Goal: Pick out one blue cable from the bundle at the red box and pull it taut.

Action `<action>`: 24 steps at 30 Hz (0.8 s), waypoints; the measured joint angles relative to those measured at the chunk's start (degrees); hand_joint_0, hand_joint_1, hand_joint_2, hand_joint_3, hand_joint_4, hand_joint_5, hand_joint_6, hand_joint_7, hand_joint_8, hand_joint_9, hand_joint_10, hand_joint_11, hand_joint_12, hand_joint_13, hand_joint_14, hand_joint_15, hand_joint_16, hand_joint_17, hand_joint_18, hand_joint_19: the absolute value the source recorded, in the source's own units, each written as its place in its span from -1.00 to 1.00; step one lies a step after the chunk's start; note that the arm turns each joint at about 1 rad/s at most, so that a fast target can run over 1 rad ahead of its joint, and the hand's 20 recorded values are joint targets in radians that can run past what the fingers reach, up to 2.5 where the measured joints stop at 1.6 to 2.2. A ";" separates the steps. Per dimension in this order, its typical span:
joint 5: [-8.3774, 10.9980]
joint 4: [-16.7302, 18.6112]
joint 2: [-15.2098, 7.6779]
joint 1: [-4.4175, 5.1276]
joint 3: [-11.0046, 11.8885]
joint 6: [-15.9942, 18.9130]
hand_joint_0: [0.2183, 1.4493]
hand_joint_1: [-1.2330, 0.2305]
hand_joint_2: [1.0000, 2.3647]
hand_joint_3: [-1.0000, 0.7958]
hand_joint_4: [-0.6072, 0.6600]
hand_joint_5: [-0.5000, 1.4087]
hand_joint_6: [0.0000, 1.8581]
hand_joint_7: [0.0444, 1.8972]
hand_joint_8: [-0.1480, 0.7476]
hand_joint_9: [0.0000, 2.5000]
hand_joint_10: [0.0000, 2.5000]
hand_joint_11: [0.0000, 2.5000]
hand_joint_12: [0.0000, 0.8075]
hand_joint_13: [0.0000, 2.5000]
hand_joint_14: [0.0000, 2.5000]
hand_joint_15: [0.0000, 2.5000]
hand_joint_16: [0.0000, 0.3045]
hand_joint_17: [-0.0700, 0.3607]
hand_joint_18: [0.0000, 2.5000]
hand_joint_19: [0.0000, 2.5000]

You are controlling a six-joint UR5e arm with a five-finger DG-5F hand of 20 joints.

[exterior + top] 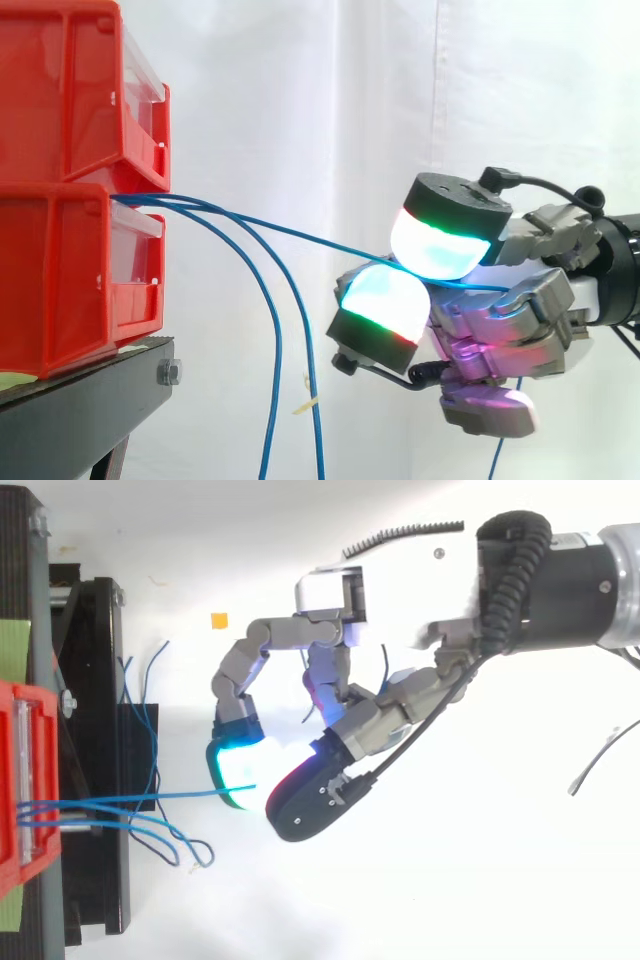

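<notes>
Several thin blue cables come out from between the two stacked red boxes (70, 180) at the left. One blue cable (290, 232) runs almost straight to the right into my hand (500, 320), pinched between two glowing fingertips (432, 248). The other blue cables (275, 330) hang down in loose arcs below the boxes. From above, the held blue cable (150, 798) stretches from the red box (25, 780) to the glowing pad (235, 770), and the hand (390, 715) reaches in from the right with fingers curled.
The boxes stand on a black stand (80, 410) at the left, seen from above as a black frame (95, 760). Loose cable ends (190, 855) loop beside it. A white curtain (300, 100) is behind.
</notes>
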 measured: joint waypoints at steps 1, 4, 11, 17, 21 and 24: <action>-0.03 -0.88 0.25 -0.04 0.00 -0.10 -0.22 -0.28 -0.96 -0.13 -0.03 -0.66 0.04 -0.10 0.05 0.31 -0.70 0.42 -0.18 0.11 -0.15 0.18 -0.67 -0.14 -0.10 -0.17; -0.12 -2.55 0.78 -0.17 -0.01 -0.28 -0.22 -0.28 -0.97 -0.14 -0.03 -0.66 0.04 -0.10 0.04 0.31 -0.70 0.42 -0.18 0.11 -0.16 0.19 -0.67 -0.15 -0.10 -0.17; -0.36 -4.46 2.07 -0.35 -0.09 -0.43 -0.22 -0.28 -0.96 -0.14 -0.03 -0.66 0.04 -0.10 0.05 0.31 -0.70 0.43 -0.19 0.12 -0.18 0.18 -0.67 -0.14 -0.11 -0.18; 0.00 -6.62 4.58 -0.20 -2.33 -1.09 -0.22 -0.28 -0.97 -0.14 -0.02 -0.66 0.04 -0.10 0.05 0.31 -0.70 0.42 -0.18 0.12 -0.19 0.20 -0.67 -0.15 -0.11 -0.18; 2.00 -5.54 6.75 0.12 -6.19 -0.82 -0.23 -0.28 -0.96 -0.13 -0.03 -0.66 0.04 -0.09 0.05 0.31 -0.70 0.42 -0.19 0.12 -0.19 0.19 -0.67 -0.15 -0.11 -0.18; 3.40 -3.93 7.46 0.32 -8.00 0.12 -0.23 -0.29 -0.96 -0.08 -0.06 -0.66 0.04 -0.07 0.04 0.31 -0.70 0.43 -0.20 0.12 -0.20 0.19 -0.67 -0.15 -0.11 -0.17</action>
